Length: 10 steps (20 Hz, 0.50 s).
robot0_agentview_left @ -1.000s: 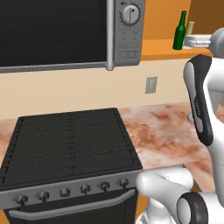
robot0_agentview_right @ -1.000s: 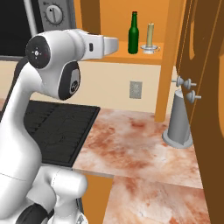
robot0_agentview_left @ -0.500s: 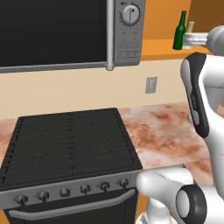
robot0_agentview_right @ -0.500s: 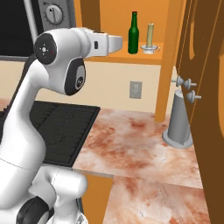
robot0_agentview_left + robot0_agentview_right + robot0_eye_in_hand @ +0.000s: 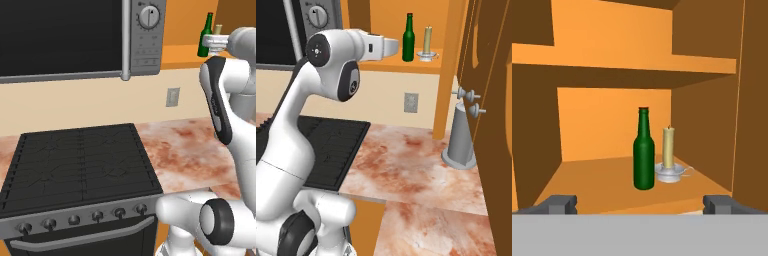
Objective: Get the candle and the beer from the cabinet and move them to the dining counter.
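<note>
beer (image 5: 644, 152) stands upright on the lower shelf of the cabinet (image 5: 602, 180), dark green glass, slim neck, small dark-red cap. candle (image 5: 668, 148) just beside it and slightly farther back, pale cream cylinder with a tiny wick, seated in a shallow grey holder (image 5: 671, 174) with a small loop handle. the two look close; whether bottle and holder touch i cannot tell.

hand view: gripper (image 5: 641, 203) faces the open shelf, short of the shelf's front edge, jaws spread wide, nothing between them. only the dark fingertips (image 5: 559, 203) show, their lower parts cut off.

left base view: the beer (image 5: 205, 36) shows beside the white wrist, which covers the candle almost wholly; a pale sliver remains. the cabinet's shelf is mostly out of frame.

right base view: beer (image 5: 408, 39) and candle (image 5: 427, 40) both clear, on the shelf above the marbled counter (image 5: 411, 165). the open cabinet door (image 5: 491, 100) hangs at right, cut by the frame edge, partly hiding a grey canister (image 5: 461, 140). the fingers are hard to make out against the white hand.

the left base view gives the stove (image 5: 75, 165) and the microwave (image 5: 80, 37) above it.
</note>
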Available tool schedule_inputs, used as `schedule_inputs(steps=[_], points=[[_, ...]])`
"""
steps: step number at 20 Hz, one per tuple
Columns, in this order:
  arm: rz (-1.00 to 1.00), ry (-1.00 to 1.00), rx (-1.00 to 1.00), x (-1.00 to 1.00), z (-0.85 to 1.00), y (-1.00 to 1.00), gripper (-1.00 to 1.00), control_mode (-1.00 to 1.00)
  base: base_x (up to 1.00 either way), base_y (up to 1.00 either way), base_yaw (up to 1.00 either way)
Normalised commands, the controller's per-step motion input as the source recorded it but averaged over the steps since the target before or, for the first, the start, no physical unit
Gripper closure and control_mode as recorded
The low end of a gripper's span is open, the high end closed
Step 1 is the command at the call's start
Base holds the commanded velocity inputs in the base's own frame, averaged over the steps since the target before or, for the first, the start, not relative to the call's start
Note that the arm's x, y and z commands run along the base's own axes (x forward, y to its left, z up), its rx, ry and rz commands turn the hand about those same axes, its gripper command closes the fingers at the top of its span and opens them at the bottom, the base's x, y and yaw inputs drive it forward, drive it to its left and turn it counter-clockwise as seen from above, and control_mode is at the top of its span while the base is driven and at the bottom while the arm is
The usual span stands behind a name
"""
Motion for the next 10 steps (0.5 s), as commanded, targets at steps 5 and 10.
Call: schedule_inputs(steps=[5, 10], points=[[0.00, 0.00, 0.04, 0.40, 0.00, 0.00, -1.00, -1.00, 0.00, 0.00, 0.00], [0.00, 0.00, 0.03, 0.31, 0.00, -0.07, -1.00, -1.00, 0.00, 0.00, 0.00]])
